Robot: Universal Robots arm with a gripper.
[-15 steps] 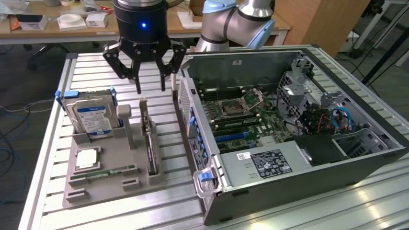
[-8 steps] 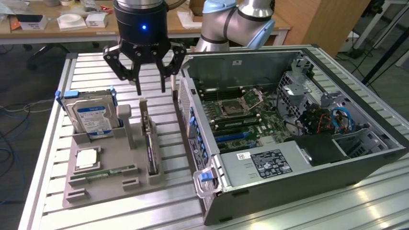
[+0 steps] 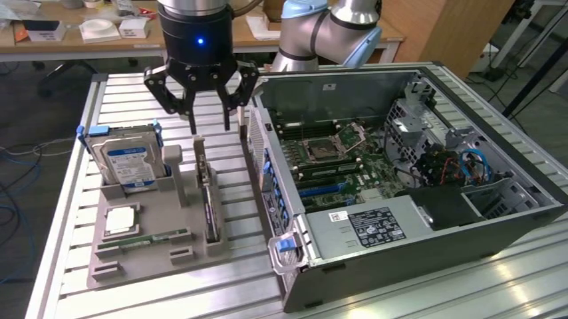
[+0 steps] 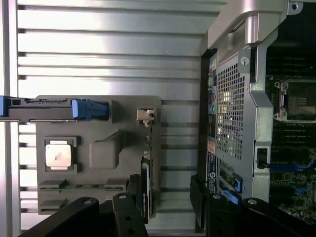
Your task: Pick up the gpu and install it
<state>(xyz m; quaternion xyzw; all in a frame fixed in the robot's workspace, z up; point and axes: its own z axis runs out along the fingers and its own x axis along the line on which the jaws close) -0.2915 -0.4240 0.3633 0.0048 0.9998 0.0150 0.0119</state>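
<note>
The gpu stands on its long edge in a slot of the grey holder tray, its silver bracket end toward the far side. My gripper hangs open a little above the card's far end, touching nothing. In the wrist view the gpu is seen edge-on, running between my two black fingers and closer to one of them; my gripper is open. The open computer case lies beside the tray, its motherboard exposed.
The holder tray also carries a silver hard drive with a blue label, standing upright, a CPU and a green RAM stick. The case's perforated rear wall stands close to the gpu. A cluttered desk is behind.
</note>
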